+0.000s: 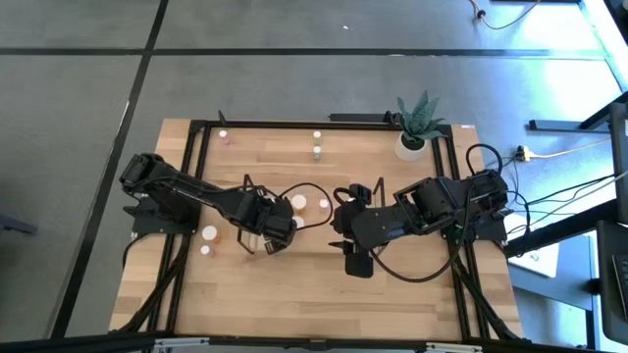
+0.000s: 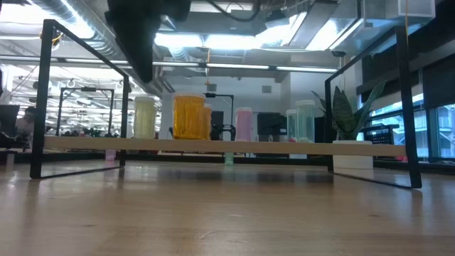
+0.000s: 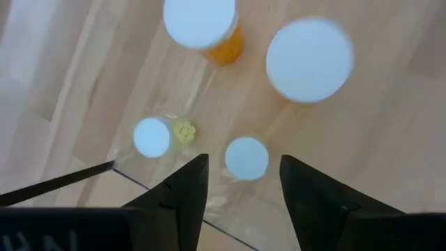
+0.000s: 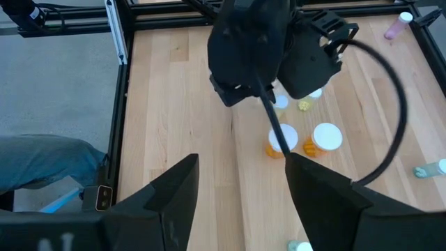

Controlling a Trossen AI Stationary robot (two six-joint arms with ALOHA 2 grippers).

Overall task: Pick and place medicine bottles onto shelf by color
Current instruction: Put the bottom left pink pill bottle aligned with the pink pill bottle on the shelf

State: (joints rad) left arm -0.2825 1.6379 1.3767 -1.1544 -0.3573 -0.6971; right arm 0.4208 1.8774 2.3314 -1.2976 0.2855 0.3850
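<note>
My left gripper point(image 1: 267, 238) point(image 3: 240, 164) is open and points down over the clear shelf point(image 1: 257, 208). Its fingers stand on either side of a small white-capped bottle point(image 3: 247, 157), apart from it. Beside that stand a small yellowish bottle point(image 3: 182, 131) and two larger orange bottles point(image 3: 209, 31) point(image 3: 309, 50). The low view shows upright bottles on the shelf board point(image 2: 213, 145): pale yellow point(image 2: 144, 117), orange point(image 2: 188, 116), pink point(image 2: 244, 124) and green point(image 2: 304, 121). My right gripper point(image 1: 355, 263) point(image 4: 242, 159) is open and empty, high above the right part of the shelf.
Loose bottles stand on the table: two left of the shelf point(image 1: 209, 233) point(image 1: 205, 250), a pink one at the far left point(image 1: 224, 137) and two at the far middle point(image 1: 317, 149). A potted plant point(image 1: 417, 123) stands at the far right. The black table frame point(image 1: 196, 132) rings the table.
</note>
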